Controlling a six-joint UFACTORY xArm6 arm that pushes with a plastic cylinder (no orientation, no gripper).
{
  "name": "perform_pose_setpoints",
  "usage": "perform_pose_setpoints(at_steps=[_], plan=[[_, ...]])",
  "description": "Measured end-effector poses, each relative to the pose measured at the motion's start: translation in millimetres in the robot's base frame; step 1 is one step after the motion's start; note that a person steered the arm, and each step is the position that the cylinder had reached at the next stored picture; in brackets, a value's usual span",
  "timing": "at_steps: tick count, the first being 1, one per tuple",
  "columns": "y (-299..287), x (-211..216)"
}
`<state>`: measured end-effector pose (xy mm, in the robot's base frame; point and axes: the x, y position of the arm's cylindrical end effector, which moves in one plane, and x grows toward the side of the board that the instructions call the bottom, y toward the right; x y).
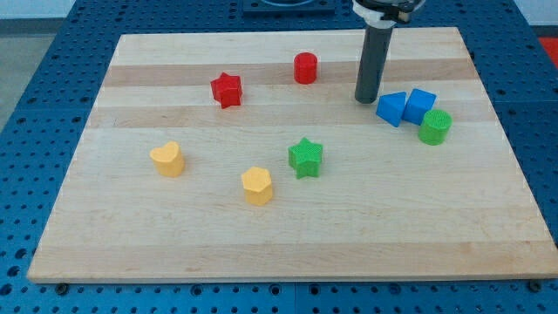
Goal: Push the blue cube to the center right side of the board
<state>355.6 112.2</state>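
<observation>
The blue cube (419, 105) sits at the view's right on the wooden board (288, 235), touching a blue wedge-like block (391, 108) on its left and a green cylinder (434, 126) at its lower right. My tip (365, 98) rests on the board just left of the blue wedge-like block, with a small gap, and does not touch the cube. The dark rod rises from it to the view's top.
A red cylinder (305, 67) and a red star (226, 89) lie toward the view's top. A green star (305, 157) sits near the middle. A yellow heart (167, 160) and a yellow hexagonal block (257, 186) lie lower left.
</observation>
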Motion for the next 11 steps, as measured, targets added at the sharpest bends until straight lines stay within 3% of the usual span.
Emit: perform_pose_setpoints(at_steps=[2, 5, 11], plan=[[0.0, 6.8], [6.7, 49.7], [96.6, 26.5]])
